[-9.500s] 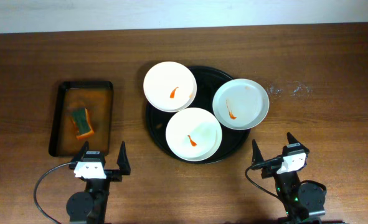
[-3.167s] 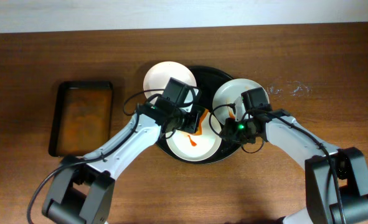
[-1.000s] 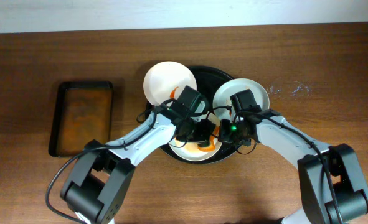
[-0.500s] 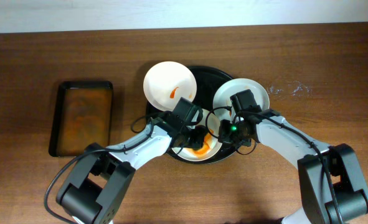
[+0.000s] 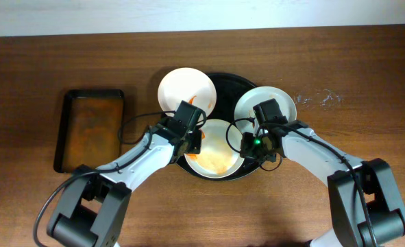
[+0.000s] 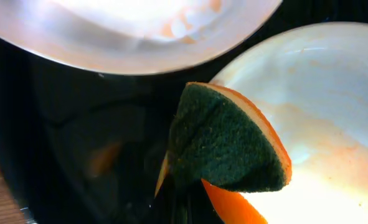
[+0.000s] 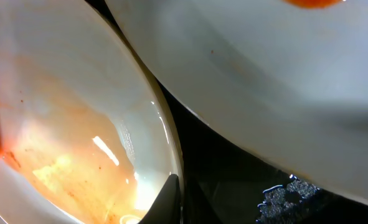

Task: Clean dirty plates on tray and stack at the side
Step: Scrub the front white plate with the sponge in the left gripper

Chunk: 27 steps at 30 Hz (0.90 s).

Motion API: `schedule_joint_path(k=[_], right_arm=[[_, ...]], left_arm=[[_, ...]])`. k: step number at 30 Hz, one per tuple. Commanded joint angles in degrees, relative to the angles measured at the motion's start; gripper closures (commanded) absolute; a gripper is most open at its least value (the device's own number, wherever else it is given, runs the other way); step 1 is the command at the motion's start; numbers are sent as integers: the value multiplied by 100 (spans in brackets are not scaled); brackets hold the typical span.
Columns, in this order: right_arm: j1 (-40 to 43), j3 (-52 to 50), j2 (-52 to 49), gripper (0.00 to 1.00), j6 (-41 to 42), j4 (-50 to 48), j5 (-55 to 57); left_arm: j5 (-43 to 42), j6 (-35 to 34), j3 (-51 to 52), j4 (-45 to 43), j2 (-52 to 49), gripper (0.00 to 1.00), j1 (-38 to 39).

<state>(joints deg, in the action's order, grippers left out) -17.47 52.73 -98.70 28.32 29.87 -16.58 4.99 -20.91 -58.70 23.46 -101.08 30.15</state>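
The round black tray (image 5: 227,84) holds three white plates. The far-left plate (image 5: 181,92) and the right plate (image 5: 274,110) each show an orange-red smear. The front plate (image 5: 219,151) has a thin orange film spread over it. My left gripper (image 5: 194,144) is shut on a green and orange sponge (image 6: 227,146) at this plate's left edge, over the tray's dark floor (image 6: 78,124). My right gripper (image 5: 246,145) is shut on the front plate's right rim (image 7: 171,155), one dark finger (image 7: 167,199) lying inside the rim. The right plate (image 7: 264,81) overhangs just above.
A dark rectangular tray (image 5: 65,130) with brownish liquid sits on the wooden table to the left. Small wet specks (image 5: 318,99) lie on the wood right of the round tray. Both arms reach in from the near edge.
My left gripper has dragged the sponge from the front plate's right-middle across to its left edge, leaving an orange film. The right gripper has stayed on the rim.
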Motion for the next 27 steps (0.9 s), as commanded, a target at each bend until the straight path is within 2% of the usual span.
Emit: schedule_joint_path(k=[1, 5, 6, 7, 8, 9, 11, 12, 15, 16, 17, 20, 22, 27], right_arm=[[-52, -44, -170, 96, -35, 146, 186], [-50, -42, -170, 96, -35, 140, 188], [-52, -44, -170, 93, -35, 140, 188], [-52, -44, -170, 85, -35, 122, 186], [-52, -44, -170, 69, -35, 103, 186], [-52, -42, -170, 61, -37, 37, 186], [-52, -42, -170, 45, -37, -170, 186], [-52, -44, -170, 44, -37, -223, 186], [-52, -44, -175, 48, -35, -293, 184], [-52, -44, -177, 55, -35, -289, 184], [-52, -44, -195, 67, -35, -286, 184], [-63, -50, -229, 82, -35, -262, 186], [-63, -76, -232, 96, -35, -267, 186], [-63, 9, -144, 96, -304, -153, 188]], left_arm=[[1156, 136, -46, 42, 601, 99, -81], [968, 129, -142, 208, 1126, 100, -81], [793, 129, -142, 278, 1268, 99, -83], [669, 129, -142, 323, 1349, 100, -81], [599, 127, -142, 374, 1390, 99, -81], [544, 125, -142, 433, 1403, 99, -83], [527, 50, -140, 623, 1405, 99, -83], [531, 39, -140, 662, 1405, 99, -83], [531, 39, -140, 713, 1405, 99, -83], [533, 39, -140, 710, 1405, 99, -83], [553, 39, -140, 710, 1405, 99, -87], [573, 26, -140, 745, 1405, 99, -197], [568, -35, -140, 754, 1405, 99, -313], [529, -46, -140, 754, 1495, 99, -614]])
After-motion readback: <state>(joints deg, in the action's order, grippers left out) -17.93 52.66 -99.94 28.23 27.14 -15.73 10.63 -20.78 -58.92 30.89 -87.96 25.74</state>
